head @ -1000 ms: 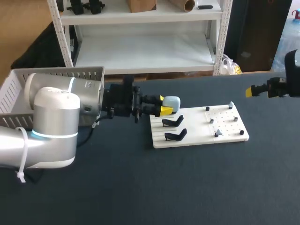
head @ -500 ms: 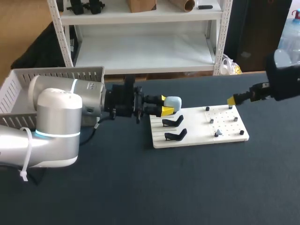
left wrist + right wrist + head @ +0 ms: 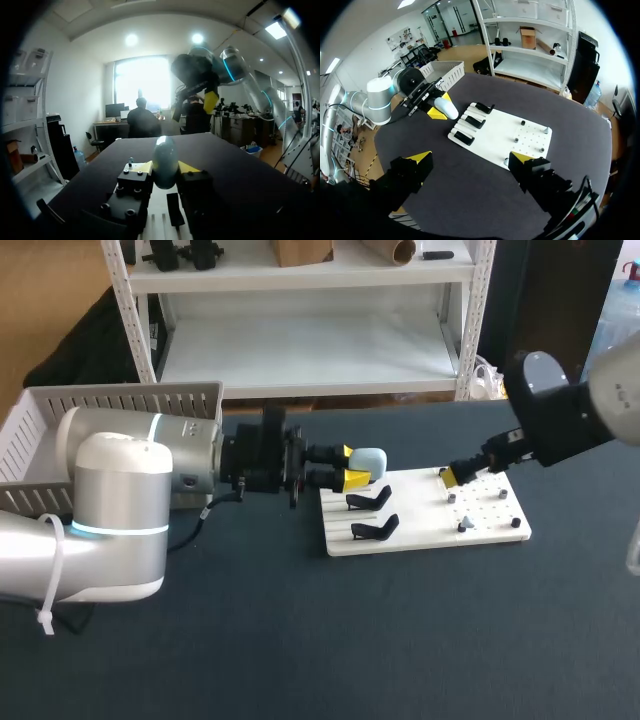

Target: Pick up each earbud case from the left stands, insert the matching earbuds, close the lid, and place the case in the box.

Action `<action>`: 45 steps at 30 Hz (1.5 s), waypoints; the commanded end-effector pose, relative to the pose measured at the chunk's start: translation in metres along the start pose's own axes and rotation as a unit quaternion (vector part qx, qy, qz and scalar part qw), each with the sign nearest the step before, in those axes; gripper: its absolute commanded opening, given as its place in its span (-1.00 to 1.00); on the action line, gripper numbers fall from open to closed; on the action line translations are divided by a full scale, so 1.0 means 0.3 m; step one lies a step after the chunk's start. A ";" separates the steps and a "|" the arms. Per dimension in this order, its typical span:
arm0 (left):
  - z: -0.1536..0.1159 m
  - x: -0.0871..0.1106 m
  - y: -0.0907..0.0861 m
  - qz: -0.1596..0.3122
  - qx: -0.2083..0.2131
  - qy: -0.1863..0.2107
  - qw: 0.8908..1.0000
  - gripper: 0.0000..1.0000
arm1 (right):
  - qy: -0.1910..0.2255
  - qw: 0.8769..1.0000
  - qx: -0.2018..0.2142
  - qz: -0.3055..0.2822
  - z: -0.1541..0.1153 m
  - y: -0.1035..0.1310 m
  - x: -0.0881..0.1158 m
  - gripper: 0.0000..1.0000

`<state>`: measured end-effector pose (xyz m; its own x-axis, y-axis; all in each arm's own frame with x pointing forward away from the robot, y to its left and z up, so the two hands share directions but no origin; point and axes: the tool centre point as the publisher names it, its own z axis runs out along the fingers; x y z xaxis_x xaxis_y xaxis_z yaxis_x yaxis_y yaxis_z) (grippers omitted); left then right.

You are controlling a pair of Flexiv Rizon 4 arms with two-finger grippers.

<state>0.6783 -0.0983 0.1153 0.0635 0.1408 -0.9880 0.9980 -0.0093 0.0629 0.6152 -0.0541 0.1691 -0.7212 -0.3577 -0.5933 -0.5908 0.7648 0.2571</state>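
A pale blue earbud case (image 3: 366,460) hangs just above the far-left corner of the white board (image 3: 425,530), with my left gripper (image 3: 352,468) shut on it from the left. In the left wrist view the case (image 3: 165,161) sits upright between the yellow tips. Three empty black stands (image 3: 368,500) (image 3: 375,530) remain on the board's left half. Small earbuds (image 3: 463,526) rest on the pegged right half. My right gripper (image 3: 451,477) hovers over those pegs; its own view shows it (image 3: 470,159) wide open, high above the board (image 3: 500,135), holding nothing.
A white slotted basket (image 3: 100,405) stands at the table's far left, behind my left arm, and shows as basket (image 3: 440,72) in the right wrist view. Dark tabletop lies open in front of the board.
My right arm has swung in from the table's right edge to above the board's pegged half. The left arm and the case have stayed put.
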 end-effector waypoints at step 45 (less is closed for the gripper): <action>-0.001 0.000 -0.014 0.001 -0.007 -0.001 1.000 -1.00 | 0.026 0.999 0.027 0.023 0.266 0.087 -0.122 1.00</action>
<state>0.6759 -0.0981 0.1158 0.0641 0.1416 -0.9878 0.9979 -0.0011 0.0646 0.6533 0.0189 0.1373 -0.7644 -0.3481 -0.5428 -0.5396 0.8061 0.2429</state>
